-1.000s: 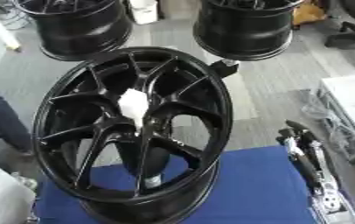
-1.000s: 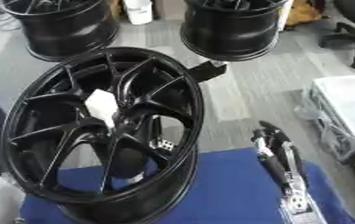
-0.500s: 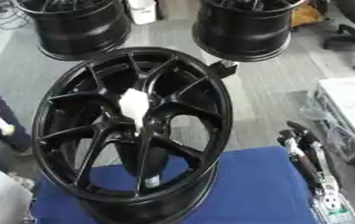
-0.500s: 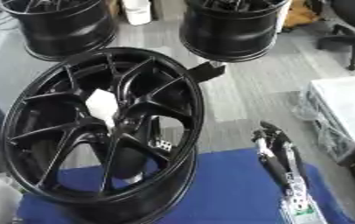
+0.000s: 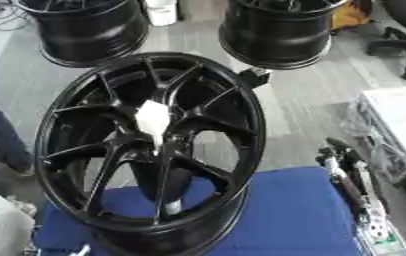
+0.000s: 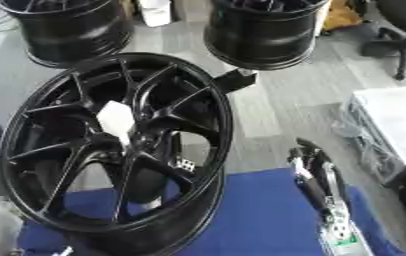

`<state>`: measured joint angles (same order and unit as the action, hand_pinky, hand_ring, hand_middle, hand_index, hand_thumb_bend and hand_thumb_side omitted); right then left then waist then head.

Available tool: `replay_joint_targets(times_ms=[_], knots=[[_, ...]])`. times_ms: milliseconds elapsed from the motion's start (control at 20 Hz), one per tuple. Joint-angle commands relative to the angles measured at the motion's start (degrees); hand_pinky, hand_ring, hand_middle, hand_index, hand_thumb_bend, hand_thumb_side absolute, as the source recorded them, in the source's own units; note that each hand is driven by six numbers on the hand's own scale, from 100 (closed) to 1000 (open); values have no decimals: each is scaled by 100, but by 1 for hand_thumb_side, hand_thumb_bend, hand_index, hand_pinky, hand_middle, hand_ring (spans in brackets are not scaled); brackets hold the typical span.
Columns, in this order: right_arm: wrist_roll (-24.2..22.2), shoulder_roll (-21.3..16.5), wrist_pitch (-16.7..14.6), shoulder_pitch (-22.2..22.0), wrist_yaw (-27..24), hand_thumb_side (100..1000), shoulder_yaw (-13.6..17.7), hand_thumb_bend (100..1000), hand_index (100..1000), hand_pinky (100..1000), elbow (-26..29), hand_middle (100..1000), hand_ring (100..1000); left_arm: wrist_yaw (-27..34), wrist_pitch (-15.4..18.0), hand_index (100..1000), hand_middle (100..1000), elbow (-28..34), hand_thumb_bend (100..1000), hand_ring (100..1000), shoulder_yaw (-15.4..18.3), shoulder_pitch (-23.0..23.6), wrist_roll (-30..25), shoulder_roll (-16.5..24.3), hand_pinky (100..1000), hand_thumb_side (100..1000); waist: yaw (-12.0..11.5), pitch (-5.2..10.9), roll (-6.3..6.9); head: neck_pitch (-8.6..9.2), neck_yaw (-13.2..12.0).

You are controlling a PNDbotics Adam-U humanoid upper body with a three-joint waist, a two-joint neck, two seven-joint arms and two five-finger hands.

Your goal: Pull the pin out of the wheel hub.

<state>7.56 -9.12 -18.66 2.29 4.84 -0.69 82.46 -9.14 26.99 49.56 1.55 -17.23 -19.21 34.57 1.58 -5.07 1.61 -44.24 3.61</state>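
Right hand (image 6: 316,175) slightly nearer wheel hub (image 5: 151,122).

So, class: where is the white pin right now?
The white pin sits at the wheel's hub, left of centre in both eye views, above the blue cloth.

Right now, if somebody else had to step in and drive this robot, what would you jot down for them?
Right hand: raised at the lower right beside the wheel, touching nothing; whether its fingers are open I cannot tell.
Left hand: not in view.
Black wheel: stands upright on the blue mat.
White piece, apparently the pin: sits at the hub, in the wheel's centre.
Done: nothing that shows; no hand is on the pin.
Left: bring a hand to the hub, take the white piece, pull it out.
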Motion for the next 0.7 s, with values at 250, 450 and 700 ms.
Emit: replay_joint_targets(times_ms=[250, 450, 700], knots=[[27, -27, -8, 51, 14, 603, 66, 100, 830, 708, 73, 642, 653, 1460, -614, 842, 775, 2224, 708, 680, 743, 792, 45, -270, 683, 711, -101, 29, -3, 12, 72], [44, -21, -12, 46, 14, 599, 93, 100, 830, 708, 85, 642, 654, 1887, -1212, 818, 747, 3718, 657, 658, 1237, 1409, 127, -967, 676, 677, -185, 22, -28, 12, 112], [61, -4, -8, 18, 17, 601, 107, 100, 830, 708, 90, 642, 654, 1870, -2043, 804, 696, 4773, 635, 612, 1616, 1673, 271, -2031, 665, 683, -301, 16, -68, 12, 108]])
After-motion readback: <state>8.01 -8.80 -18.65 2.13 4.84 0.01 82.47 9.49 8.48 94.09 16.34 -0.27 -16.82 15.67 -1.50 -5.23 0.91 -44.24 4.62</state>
